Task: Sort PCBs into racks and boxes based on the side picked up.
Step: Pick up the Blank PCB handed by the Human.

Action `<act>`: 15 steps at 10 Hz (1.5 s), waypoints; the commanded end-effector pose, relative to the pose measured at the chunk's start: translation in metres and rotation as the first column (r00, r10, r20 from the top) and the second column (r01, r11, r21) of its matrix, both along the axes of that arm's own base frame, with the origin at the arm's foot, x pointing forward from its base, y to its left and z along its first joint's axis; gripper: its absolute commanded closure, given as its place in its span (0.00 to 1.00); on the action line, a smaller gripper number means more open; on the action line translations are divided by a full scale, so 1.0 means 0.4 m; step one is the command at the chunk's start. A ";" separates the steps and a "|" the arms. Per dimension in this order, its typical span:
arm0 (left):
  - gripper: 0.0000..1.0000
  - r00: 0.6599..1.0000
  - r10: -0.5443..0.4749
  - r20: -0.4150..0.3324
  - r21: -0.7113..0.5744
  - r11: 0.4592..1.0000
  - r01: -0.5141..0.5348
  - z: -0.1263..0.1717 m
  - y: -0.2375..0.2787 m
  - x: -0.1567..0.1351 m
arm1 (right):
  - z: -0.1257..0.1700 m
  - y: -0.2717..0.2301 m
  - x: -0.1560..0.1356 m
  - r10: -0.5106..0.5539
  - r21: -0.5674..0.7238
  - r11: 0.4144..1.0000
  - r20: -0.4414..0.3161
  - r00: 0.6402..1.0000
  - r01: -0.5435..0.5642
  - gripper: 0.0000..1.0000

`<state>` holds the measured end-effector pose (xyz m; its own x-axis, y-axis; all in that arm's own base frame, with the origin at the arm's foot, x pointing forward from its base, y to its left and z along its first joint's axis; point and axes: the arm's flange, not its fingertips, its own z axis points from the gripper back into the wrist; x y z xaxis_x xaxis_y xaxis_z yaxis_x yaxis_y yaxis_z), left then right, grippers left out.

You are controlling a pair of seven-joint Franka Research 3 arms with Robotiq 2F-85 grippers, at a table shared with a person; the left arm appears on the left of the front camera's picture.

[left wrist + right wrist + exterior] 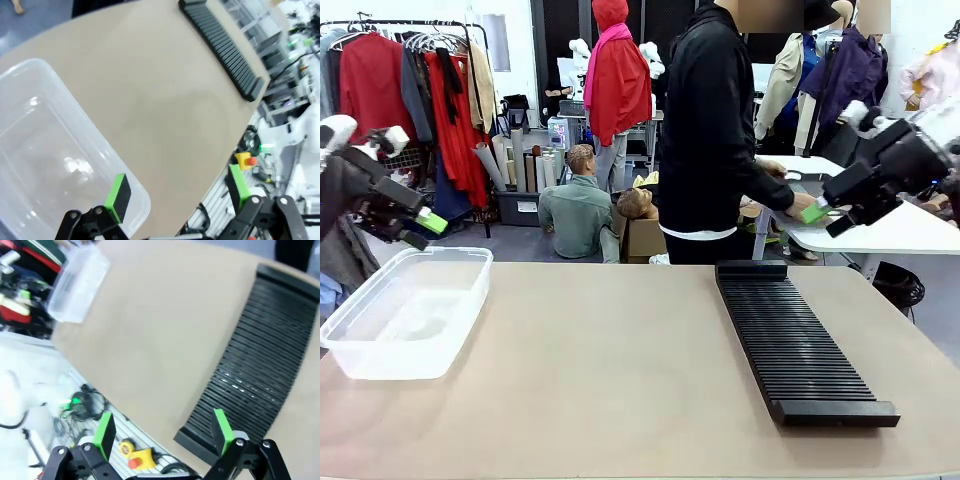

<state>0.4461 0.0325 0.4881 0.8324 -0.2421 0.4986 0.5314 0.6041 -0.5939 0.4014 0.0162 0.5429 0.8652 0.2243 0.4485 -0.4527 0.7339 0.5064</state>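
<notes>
Box (50, 150) cut off at edge; left pincer (177, 190), right pincer (163, 431) gaping, empty.

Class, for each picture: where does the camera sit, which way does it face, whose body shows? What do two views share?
Front view: fixed between the arms, facing across the beige table toward a person in black; left gripper and right gripper raised.
Left wrist view: on the left arm, looking down past its open green-padded fingers at the clear plastic tub.
Right wrist view: on the right arm, looking down past its open fingers at the long black slotted rack.
Shared: both wrist views hold tub and rack.
</notes>
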 end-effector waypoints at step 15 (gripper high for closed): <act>0.00 0.999 -0.029 -0.042 -0.322 0.947 0.014 -0.070 0.194 -0.021 | -0.079 -0.243 -0.024 0.074 0.449 0.893 -0.070 0.995 -0.035 0.00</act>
<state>0.4388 0.1095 0.4594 0.8452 -0.1000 0.5250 0.5215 0.3696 -0.7691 0.3919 -0.0803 0.5116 0.8961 0.0712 0.4381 -0.4271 0.4068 0.8075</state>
